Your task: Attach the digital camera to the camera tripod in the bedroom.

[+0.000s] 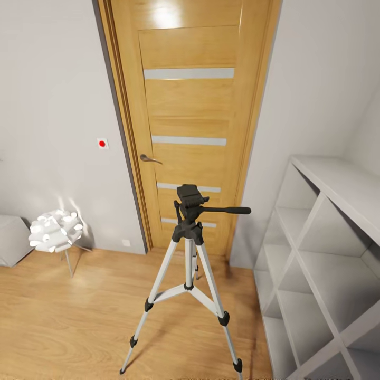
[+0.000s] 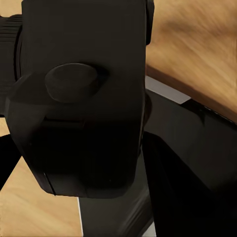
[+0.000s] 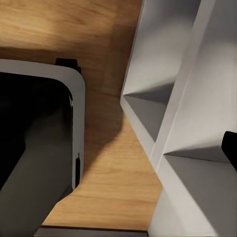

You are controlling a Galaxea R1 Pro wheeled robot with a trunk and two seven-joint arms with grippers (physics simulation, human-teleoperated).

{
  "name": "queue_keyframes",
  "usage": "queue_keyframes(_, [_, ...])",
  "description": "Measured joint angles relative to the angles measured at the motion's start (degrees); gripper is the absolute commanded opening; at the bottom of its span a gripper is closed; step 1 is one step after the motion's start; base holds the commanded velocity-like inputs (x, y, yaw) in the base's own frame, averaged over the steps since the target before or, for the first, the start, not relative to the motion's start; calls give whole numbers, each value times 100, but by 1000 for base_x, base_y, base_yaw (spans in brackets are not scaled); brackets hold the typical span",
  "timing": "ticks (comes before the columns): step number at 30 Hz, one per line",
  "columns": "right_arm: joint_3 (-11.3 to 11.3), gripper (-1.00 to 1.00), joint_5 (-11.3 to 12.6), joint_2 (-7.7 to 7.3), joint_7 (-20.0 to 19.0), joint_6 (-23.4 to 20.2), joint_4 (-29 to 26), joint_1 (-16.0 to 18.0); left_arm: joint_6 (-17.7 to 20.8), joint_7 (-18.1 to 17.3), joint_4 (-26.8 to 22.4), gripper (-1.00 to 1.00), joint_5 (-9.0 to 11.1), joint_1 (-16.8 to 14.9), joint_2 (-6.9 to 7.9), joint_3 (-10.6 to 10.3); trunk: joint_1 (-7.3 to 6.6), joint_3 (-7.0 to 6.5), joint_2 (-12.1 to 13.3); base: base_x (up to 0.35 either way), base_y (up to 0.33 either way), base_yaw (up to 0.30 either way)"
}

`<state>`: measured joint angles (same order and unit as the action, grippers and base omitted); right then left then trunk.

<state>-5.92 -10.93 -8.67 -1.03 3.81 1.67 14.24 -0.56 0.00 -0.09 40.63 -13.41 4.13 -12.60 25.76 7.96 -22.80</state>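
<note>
Three silver legs splay across the wood floor as the camera tripod stands upright at lower centre before the oak door, its pan handle pointing right. White cube shelving at right holds nothing visible. A black camera looms close in the left wrist view; neither gripper's opening can be told.

Glossy black base panel, rounded pale grey rim.
</note>
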Motion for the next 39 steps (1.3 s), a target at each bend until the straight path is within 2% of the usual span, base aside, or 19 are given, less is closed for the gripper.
queue_keyframes(29, [0,100,0,0,0,-2,0,0,0,0,0,-100,0,0,0,0,0,263,-1,0,0,0])
queue_keyframes(39, [7,100,0,0,-7,-10,5,0,0,0,-1,-100,0,0,0,-1,0,289,-1,0,0,0])
